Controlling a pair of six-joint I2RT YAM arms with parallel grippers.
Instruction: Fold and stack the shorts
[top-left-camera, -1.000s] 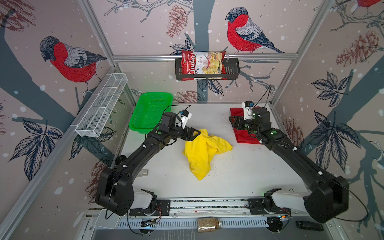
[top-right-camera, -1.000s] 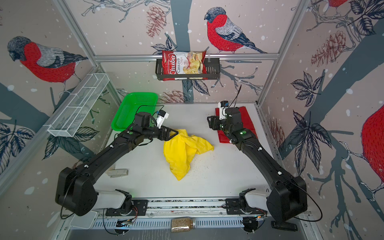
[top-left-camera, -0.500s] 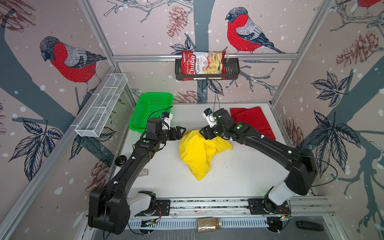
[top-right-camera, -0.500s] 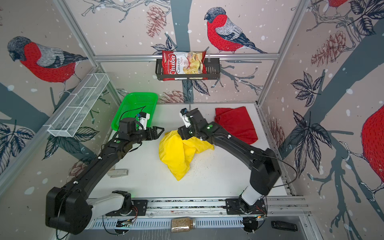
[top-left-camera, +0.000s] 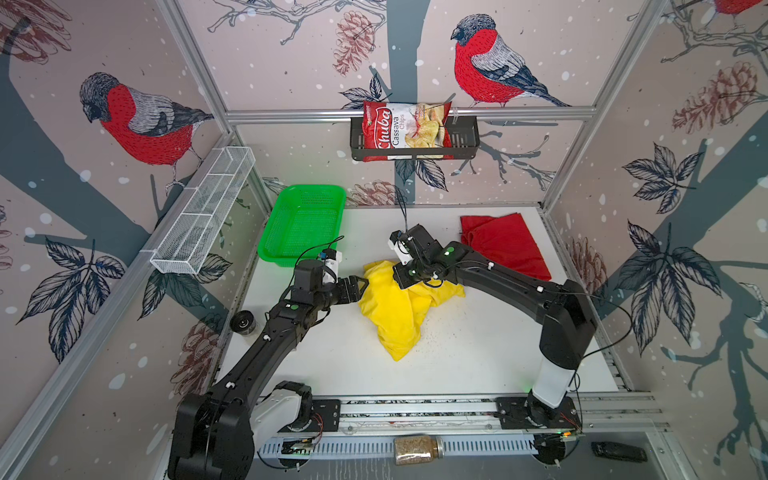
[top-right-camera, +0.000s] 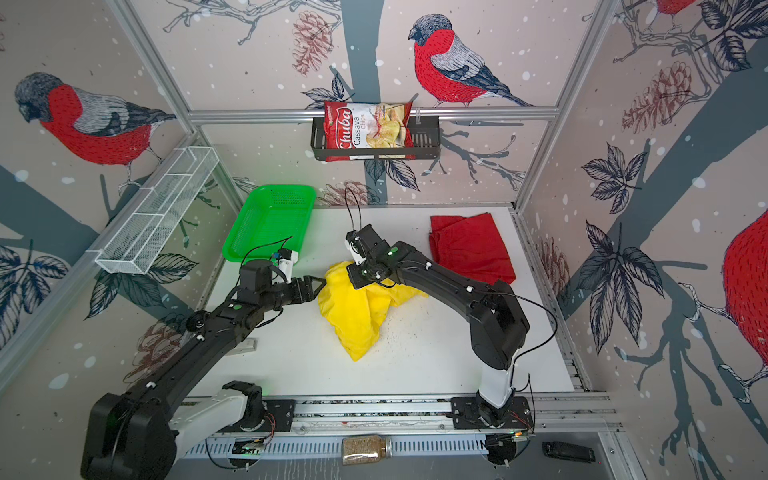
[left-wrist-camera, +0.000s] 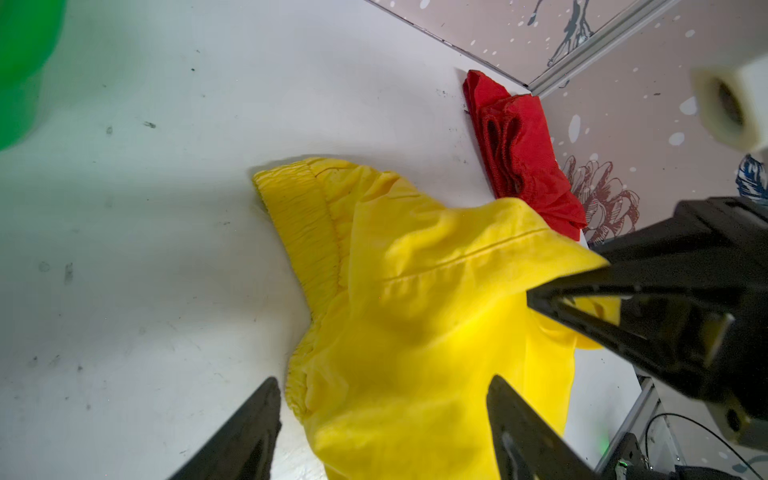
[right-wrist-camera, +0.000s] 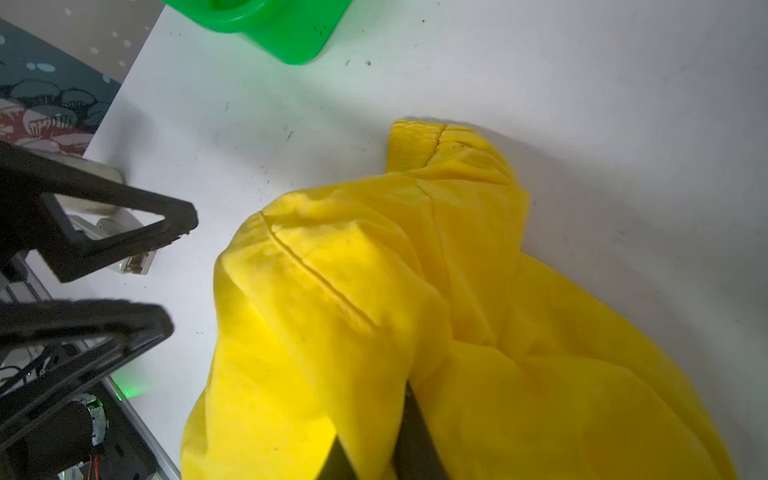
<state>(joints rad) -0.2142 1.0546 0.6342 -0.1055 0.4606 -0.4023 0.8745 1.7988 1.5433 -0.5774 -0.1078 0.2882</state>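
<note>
yellow shorts (top-left-camera: 399, 316): crumpled heap mid-table (top-left-camera: 478, 353), between my two grippers; one flap is raised, the rest sags onto the table.
red shorts (top-left-camera: 505, 245): far right corner, lying flat, look folded to me; well apart from the yellow pair.
right gripper (left-wrist-camera: 536, 297): jaws pressed together, pinching the yellow hem (left-wrist-camera: 478, 257), holding it off the table.
left gripper (top-left-camera: 363, 286): jaws spread, holding nothing, just beside the heap's left edge; the right wrist view shows bare table between it and the cloth.
handling: I judge thin, light, limp cloth with no stiffness. It drapes and bunches, and one pinch lifts only a fold. A thin single layer could slip out.
where to hold: I'd go for the ribbed waistband (left-wrist-camera: 307, 224), since it's thicker and bites better. With the hem held too, I can pull it flat.
risk: catching two layers at once, which would leave it bunched.
</note>
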